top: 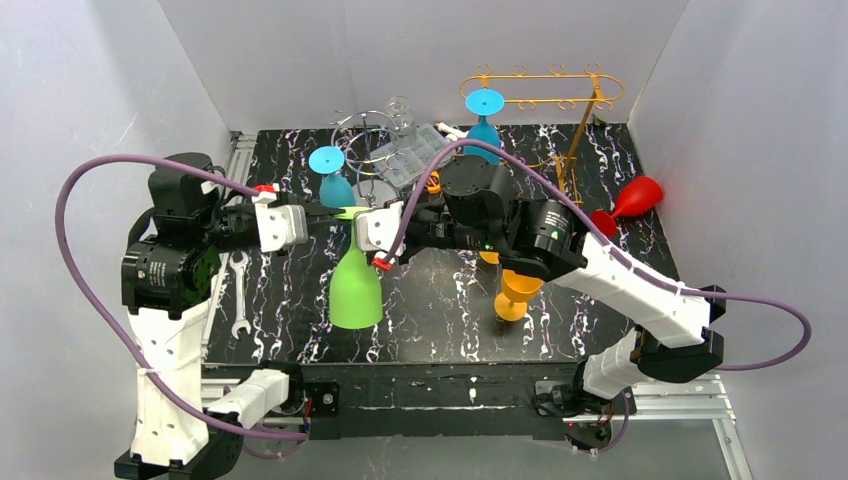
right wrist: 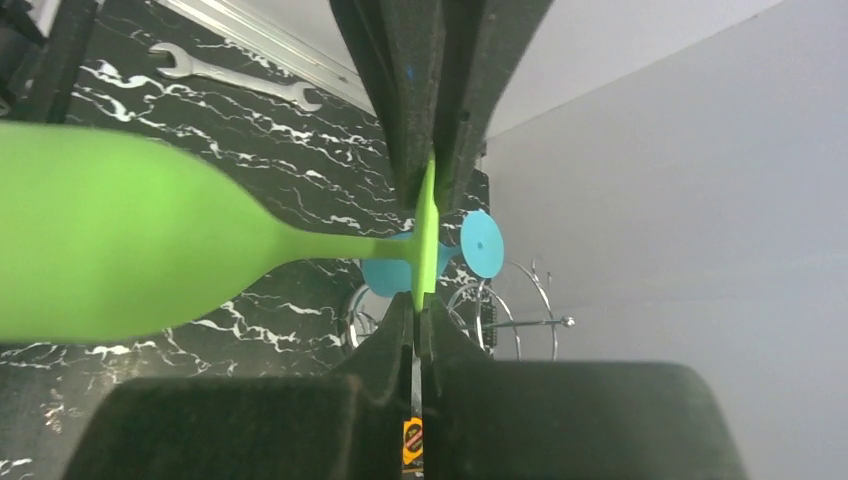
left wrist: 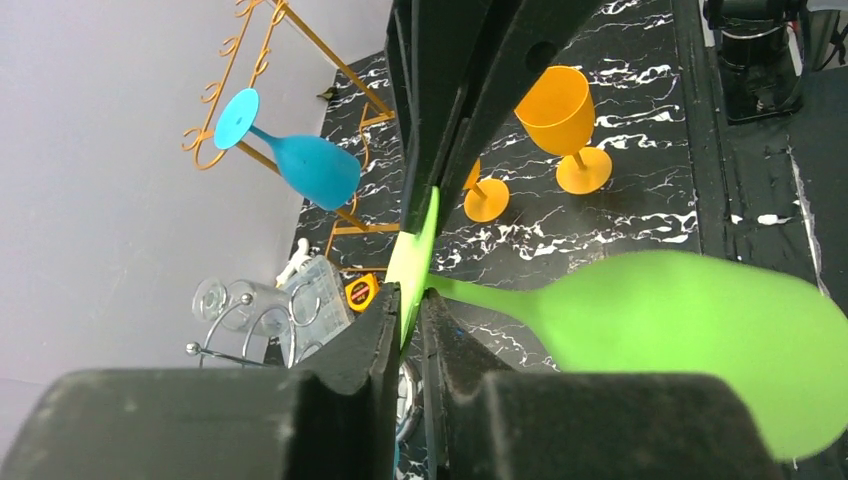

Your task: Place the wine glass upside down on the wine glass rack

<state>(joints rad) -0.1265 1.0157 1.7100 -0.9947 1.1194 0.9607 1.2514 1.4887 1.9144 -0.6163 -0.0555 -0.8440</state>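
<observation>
Well left of the wine glass rack (top: 545,95), above the marbled table (top: 440,320), the one green wine glass (top: 355,290) hangs bowl-down. Its flat foot is pinched from opposite sides by two grippers. The left gripper (top: 341,212) and the right gripper (top: 364,217) are each clamped on the foot's edge. There are two blue ones: the hanging blue glass (top: 484,118) is upside down at the rack's left end, and the second blue glass (top: 333,178) sits farther left of the rack. Two orange ones stand in front of the rack: the near orange glass (top: 518,290) in plain sight, the far orange glass (left wrist: 487,195) mostly hidden. One red glass (top: 630,202) lies on its side, right of the rack.
</observation>
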